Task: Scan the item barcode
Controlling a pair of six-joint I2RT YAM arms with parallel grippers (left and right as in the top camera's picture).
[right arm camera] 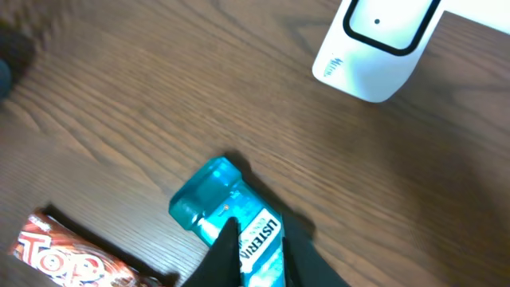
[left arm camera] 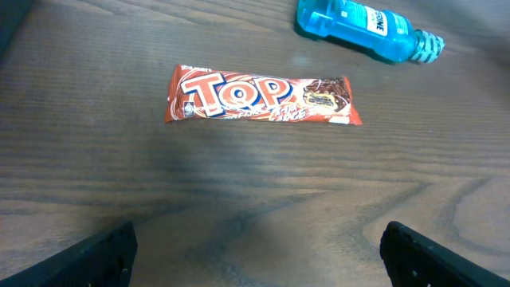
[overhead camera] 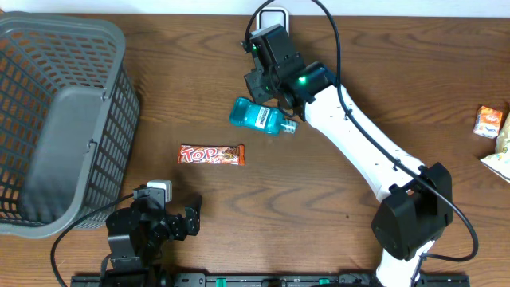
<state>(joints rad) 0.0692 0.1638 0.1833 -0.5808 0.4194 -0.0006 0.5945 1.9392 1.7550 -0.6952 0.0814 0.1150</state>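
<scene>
**Right claw.** The right gripper is narrow and empty, above the mouthwash bottle. In the right wrist view, its two dark fingers hover nearly shut above the labelled body. The blue end of the bottle projects forward past the fingertips.

**Task item.** In the overhead view, the mouthwash bottle lies on its side near the middle of the table. It sits directly under the head of the right gripper, and its ribbed cap points toward the right arm's base. The bottle rests on the wood.

**Scanner.** The white scanner stands at the far edge of the table, beyond the bottle and apart from it. The right wrist view shows the scanner ahead of the bottle and to the upper right, with bare wood between the two.

**Left claw.** The left gripper is spread wide and holds nothing. Its fingertips show only at the two lower corners of the left wrist view.

**Other items.**
- A red candy bar lies flat between the left claw and the bottle, touching neither.
- A grey basket occupies the left side of the table.
- Snack packets lie at the right edge.
</scene>
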